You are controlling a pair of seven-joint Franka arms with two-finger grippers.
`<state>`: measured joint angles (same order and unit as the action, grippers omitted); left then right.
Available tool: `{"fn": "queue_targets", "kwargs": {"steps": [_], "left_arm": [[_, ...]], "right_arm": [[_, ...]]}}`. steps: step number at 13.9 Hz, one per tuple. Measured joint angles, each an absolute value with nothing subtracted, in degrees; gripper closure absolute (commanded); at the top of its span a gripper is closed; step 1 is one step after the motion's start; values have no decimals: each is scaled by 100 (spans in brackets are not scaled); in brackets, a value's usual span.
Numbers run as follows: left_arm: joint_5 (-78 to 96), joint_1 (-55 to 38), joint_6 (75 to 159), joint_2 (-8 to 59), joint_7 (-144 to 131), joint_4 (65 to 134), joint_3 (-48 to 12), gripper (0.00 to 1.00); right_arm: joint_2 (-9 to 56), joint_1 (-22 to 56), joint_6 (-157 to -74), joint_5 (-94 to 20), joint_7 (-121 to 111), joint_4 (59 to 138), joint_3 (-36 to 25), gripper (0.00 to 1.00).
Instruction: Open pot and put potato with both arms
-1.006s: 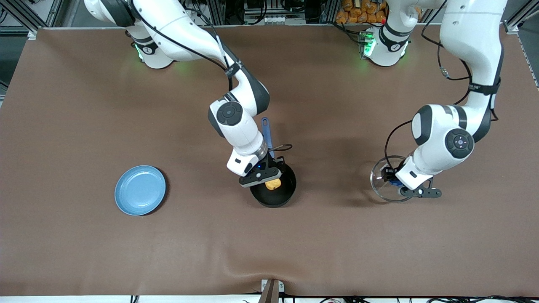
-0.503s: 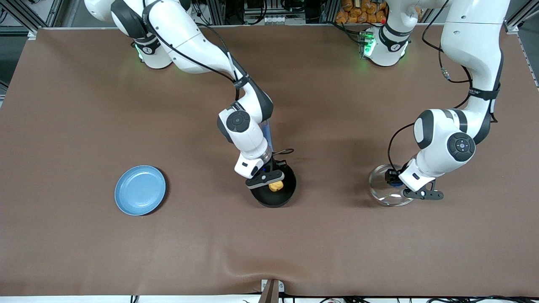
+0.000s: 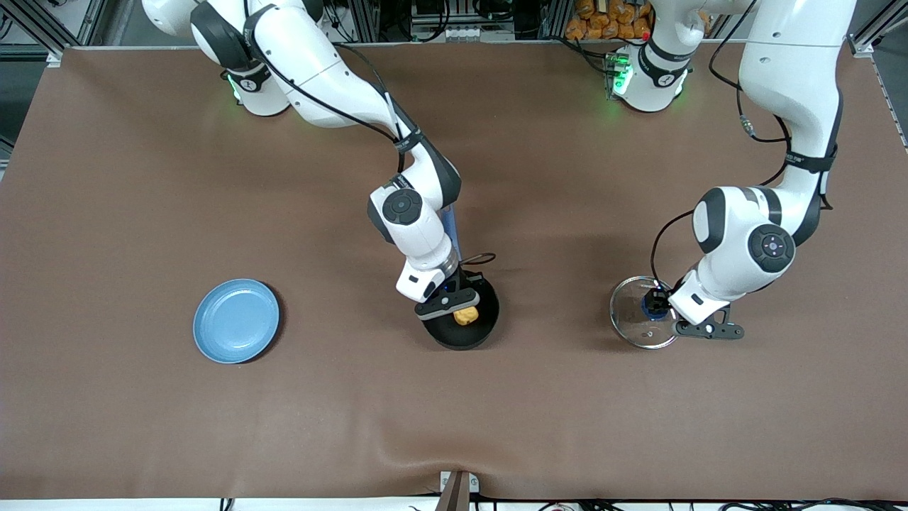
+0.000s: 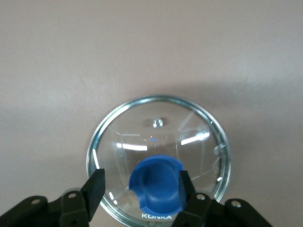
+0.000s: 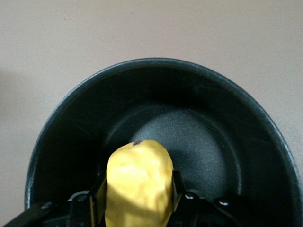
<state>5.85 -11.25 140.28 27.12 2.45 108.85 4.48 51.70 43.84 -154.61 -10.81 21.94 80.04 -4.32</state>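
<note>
The right hand [image 3: 460, 306] sits low inside the small round black saucepan with a blue handle [image 3: 480, 328] at the centre of the front view, its fingers [image 5: 177, 183] clamped on the lumpy yellow-orange potato [image 5: 138, 184]. At centre right, the round glass lid with a blue knob [image 4: 142, 137] lies flat on the brown bench [image 3: 142, 213]. The left hand [image 4: 140, 185] has its fingers [image 4: 97, 182] spread, flanking the knob [image 4: 156, 189], one touching it.
</note>
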Motion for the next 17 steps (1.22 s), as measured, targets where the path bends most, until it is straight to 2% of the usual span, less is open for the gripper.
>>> {"fn": "queue_targets", "kwargs": {"steps": [1, 4, 7, 9, 13, 17], "left_arm": [[585, -1125, 13951, 2580, 245, 10857, 448, 27], [585, -1120, 13305, 1953, 234, 10768, 458, 0], [585, -1065, 12549, 1178, 232, 10651, 487, 0], [585, -1008, 11716, 812, 232, 10357, 497, 0], [581, -937, 10089, 672, 232, 9224, 506, 0], [581, -927, 9447, 683, 224, 8596, 507, 0]], "right_arm": [[5170, 4384, -15461, -1081, 2201, 8002, -433, 2], [5168, 4384, -15471, -1081, 2205, 7942, -456, 0], [5087, 4356, -15364, -1081, 2210, 7799, -542, 0], [4921, 4297, -14965, -1081, 2213, 7729, -649, 0], [4277, 4215, -13819, -1081, 2213, 7681, -1052, 0], [3504, 4133, -12443, -1076, 2131, 7668, -1858, 0]]}}
